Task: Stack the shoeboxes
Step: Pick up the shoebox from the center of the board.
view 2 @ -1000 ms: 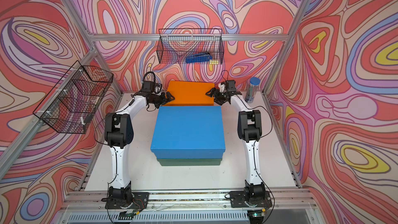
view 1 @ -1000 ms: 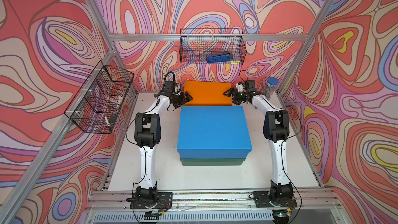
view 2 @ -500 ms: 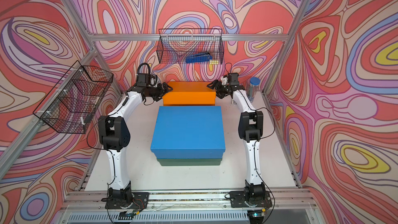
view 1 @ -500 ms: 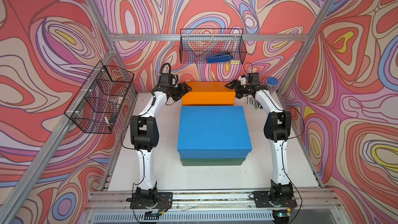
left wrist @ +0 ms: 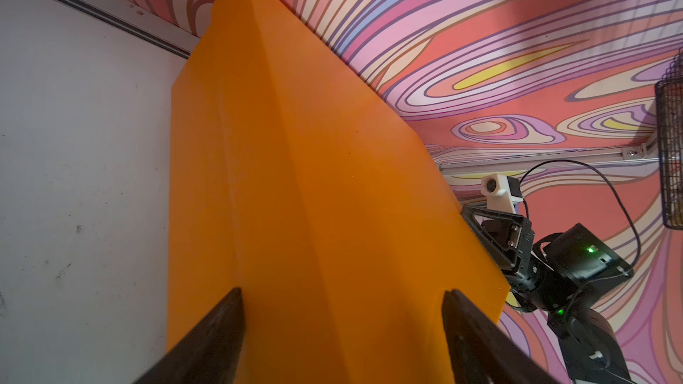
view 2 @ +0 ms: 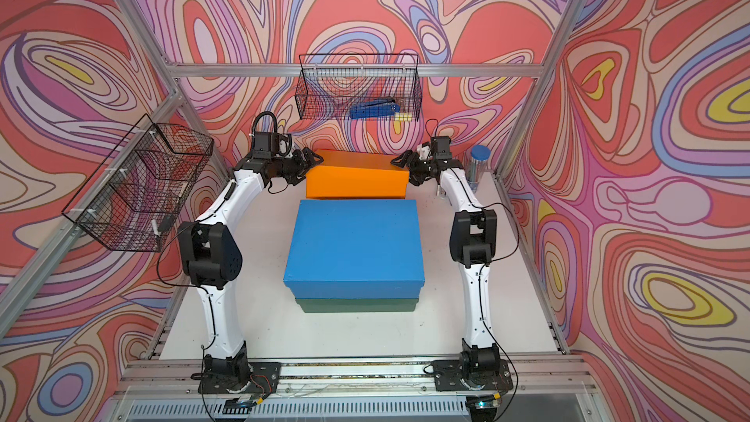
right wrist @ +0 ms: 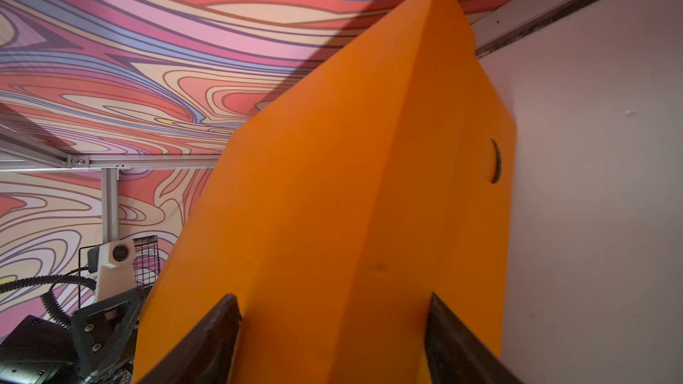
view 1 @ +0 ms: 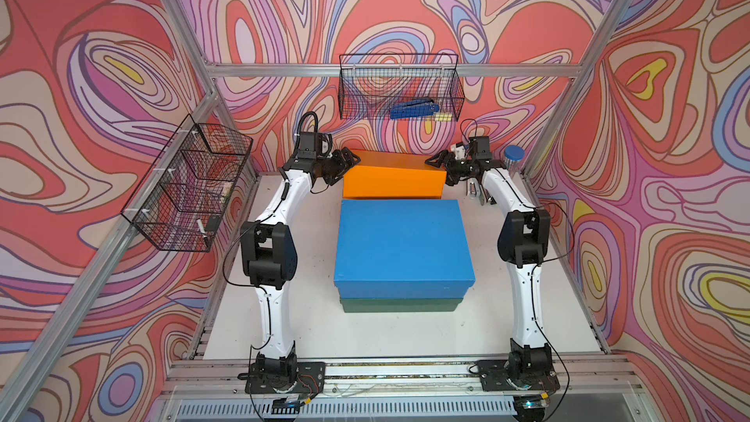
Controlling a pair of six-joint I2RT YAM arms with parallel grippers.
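Surface: white tabletop (view 1: 284,318) inside patterned walls.
Stack: blue cardboard shoebox (view 1: 401,241) lies on dark green cardboard shoebox (view 1: 399,304).
Third: orange cardboard shoebox (view 1: 393,182), just behind the blue one, tipped up, probably to clear it.
Hold: left gripper (view 1: 345,167) and right gripper (view 1: 439,171) each clamp one end.
Change: a second ago it lay flat.

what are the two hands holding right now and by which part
The orange shoebox, tilted: the left hand grips one short end, the right hand the opposite end, each with jaws astride a box edge.
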